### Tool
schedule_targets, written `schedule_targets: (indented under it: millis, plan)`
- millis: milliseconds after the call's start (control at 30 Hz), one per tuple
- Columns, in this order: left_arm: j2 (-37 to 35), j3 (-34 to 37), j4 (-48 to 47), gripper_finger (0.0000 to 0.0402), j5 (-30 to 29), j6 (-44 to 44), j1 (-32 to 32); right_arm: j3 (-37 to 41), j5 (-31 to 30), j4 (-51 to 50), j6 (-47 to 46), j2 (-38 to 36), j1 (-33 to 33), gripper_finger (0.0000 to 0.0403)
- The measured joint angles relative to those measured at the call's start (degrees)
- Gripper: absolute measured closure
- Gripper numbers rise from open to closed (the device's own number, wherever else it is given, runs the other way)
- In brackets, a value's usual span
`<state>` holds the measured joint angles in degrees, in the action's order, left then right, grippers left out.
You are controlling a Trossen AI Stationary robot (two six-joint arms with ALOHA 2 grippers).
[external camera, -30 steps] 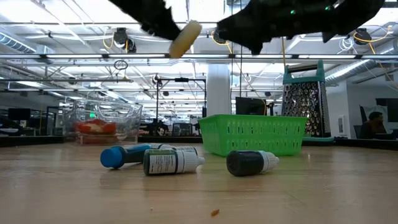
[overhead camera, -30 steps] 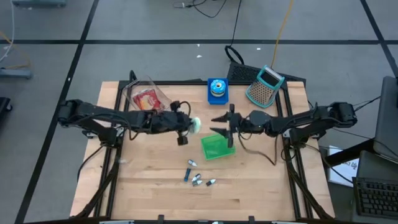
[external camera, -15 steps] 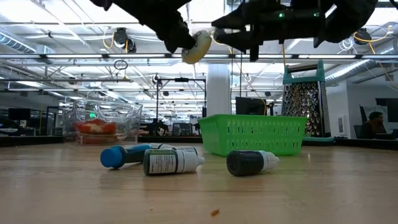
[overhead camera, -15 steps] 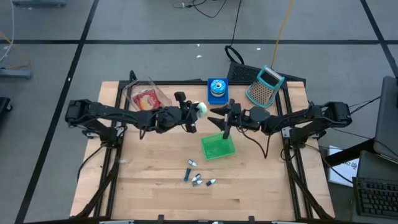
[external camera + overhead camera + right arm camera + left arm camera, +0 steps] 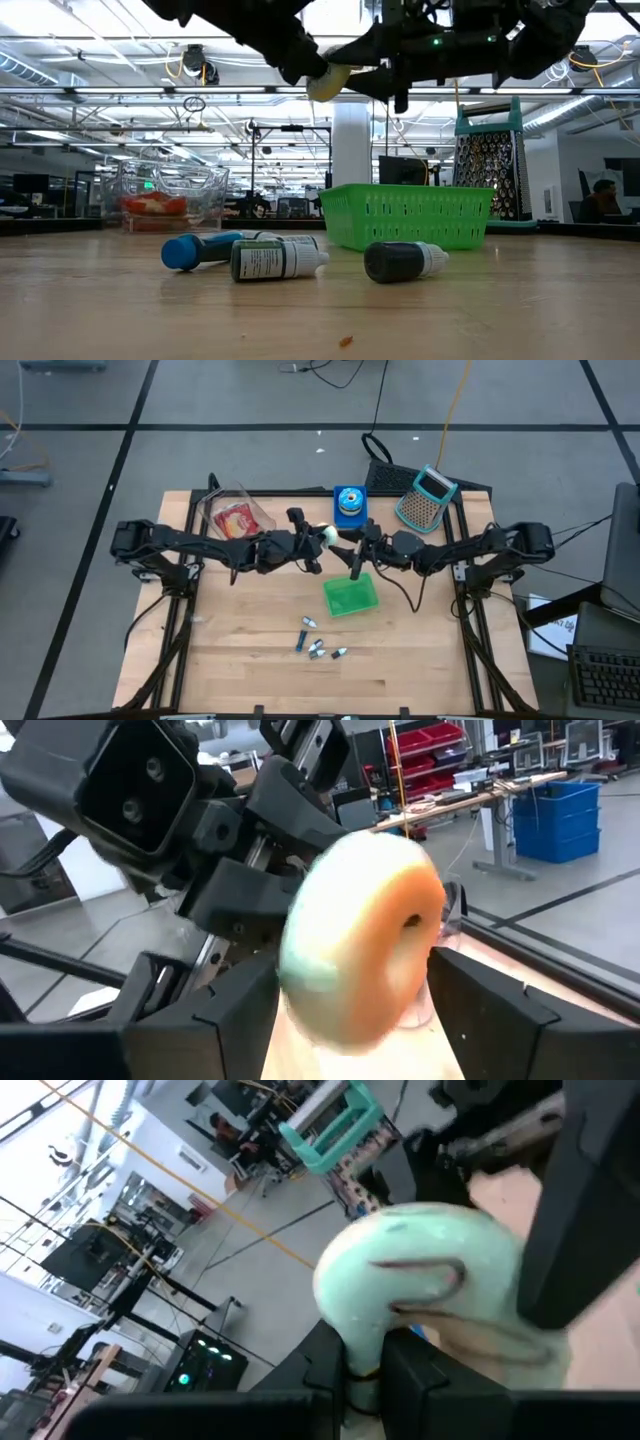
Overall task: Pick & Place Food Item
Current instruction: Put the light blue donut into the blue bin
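Observation:
A doughnut (image 5: 326, 536) with pale green icing and an orange underside hangs in the air over the middle of the table, behind the green basket (image 5: 351, 595). My left gripper (image 5: 316, 542) reaches in from the table's left and is shut on it. My right gripper (image 5: 347, 544) comes from the right and is open. Its two fingers (image 5: 215, 1020) stand on either side of the doughnut (image 5: 365, 940), and I cannot tell whether they touch it. In the low view, the doughnut (image 5: 328, 82) sits between the two dark grippers near the top. My left gripper pinches the doughnut's rim (image 5: 365, 1345) between its two fingers (image 5: 435, 1375). The fingers come in nearly level from the table's left. The doughnut stands on edge beyond the fingertips, lifted clear of the table, with its orange side facing my right gripper.
A clear tub with red food (image 5: 232, 515) sits at the far left. A blue item (image 5: 349, 503) and a teal-topped grater (image 5: 425, 498) stand at the far edge. Several small bottles (image 5: 315, 648) lie near the front middle of the wooden table (image 5: 240, 660).
My left gripper has carried the doughnut toward the far edge and a little to the right, rolling its wrist as it went. My right gripper has moved left toward the doughnut, and its fingers have spread wider and now flank it.

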<state>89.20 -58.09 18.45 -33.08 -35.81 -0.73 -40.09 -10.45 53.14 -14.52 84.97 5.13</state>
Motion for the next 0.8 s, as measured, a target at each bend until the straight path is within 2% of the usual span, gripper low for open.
schedule_targets:
  millis: [333,533,733,800]
  plan:
    - [0.8,-0.1,0.0,0.0362,-2.4,0.1,0.1,-0.8,-0.3,0.1,0.4,0.3,0.0,0.0172]
    - [0.8,-0.1,-0.1,0.0362,-3.0,0.9,0.1,-0.8,-1.8,0.1,0.7,0.3,0.1,0.0231]
    - [0.8,-0.1,-0.4,0.036,-3.1,6.6,0.5,-0.8,-1.5,0.1,0.7,0.3,0.0,0.0303]
    - [0.8,-0.1,-0.8,0.0349,-3.4,8.3,0.9,-0.8,-1.4,-0.2,0.7,0.3,0.0,0.0324]
